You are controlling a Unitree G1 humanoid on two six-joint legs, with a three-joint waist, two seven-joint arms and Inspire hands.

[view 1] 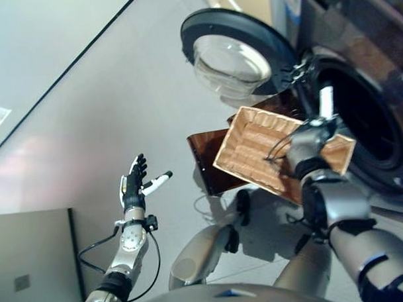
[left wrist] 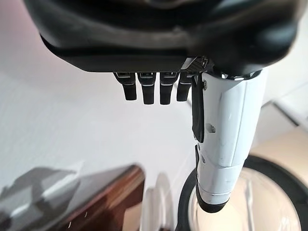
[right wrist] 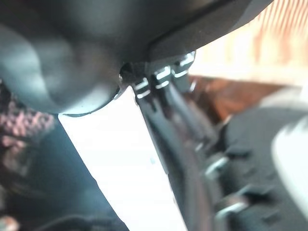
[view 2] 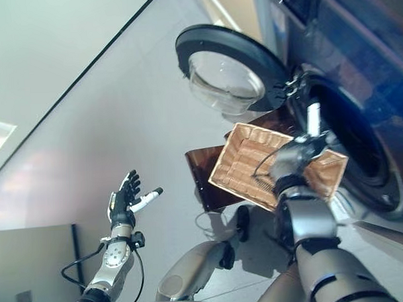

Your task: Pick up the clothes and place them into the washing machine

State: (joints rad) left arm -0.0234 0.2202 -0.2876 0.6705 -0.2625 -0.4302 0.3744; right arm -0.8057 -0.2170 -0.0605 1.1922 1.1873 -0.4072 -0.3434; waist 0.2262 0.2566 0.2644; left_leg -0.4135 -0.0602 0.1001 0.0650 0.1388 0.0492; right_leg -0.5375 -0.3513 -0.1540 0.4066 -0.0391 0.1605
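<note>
A woven wicker basket [view 1: 261, 149] is resting in front of the washing machine's dark round opening [view 1: 366, 119]. Its inside faces me and looks empty. My right hand [view 1: 307, 144] is above the basket on the machine side, thumb sticking up. In the right wrist view a patch of dark pinkish fabric [right wrist: 19, 125] shows past the thumb; I cannot tell where it lies. My left hand [view 1: 133, 183] is held up over the floor at the left, fingers straight, holding nothing.
The machine's round glass door [view 1: 234, 54] hangs open to the left of the opening. A glossy brown panel [view 1: 208, 161] sits under and behind the basket. A grey box [view 1: 33, 263] stands at the lower left on the grey floor.
</note>
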